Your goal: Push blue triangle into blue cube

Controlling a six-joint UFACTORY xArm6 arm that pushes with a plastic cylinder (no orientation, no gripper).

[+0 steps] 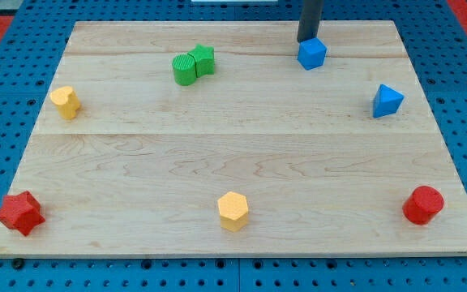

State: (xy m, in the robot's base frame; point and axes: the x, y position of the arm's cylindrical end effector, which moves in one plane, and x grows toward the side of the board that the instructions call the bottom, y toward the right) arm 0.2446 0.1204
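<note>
The blue triangle (387,100) lies near the board's right edge, in the upper half of the view. The blue cube (311,53) sits near the view's top, right of centre, up and to the left of the triangle and well apart from it. My tip (307,40) stands at the cube's upper left side, touching it or very close to it. The dark rod rises out of the view's top.
Two green blocks (193,64) sit together at the upper left of centre. A yellow block (66,101) lies at the left. A red star (19,212) lies at the bottom left. A yellow hexagon (233,210) is at bottom centre, a red cylinder (422,204) at bottom right. The wooden board (233,154) rests on a blue pegboard.
</note>
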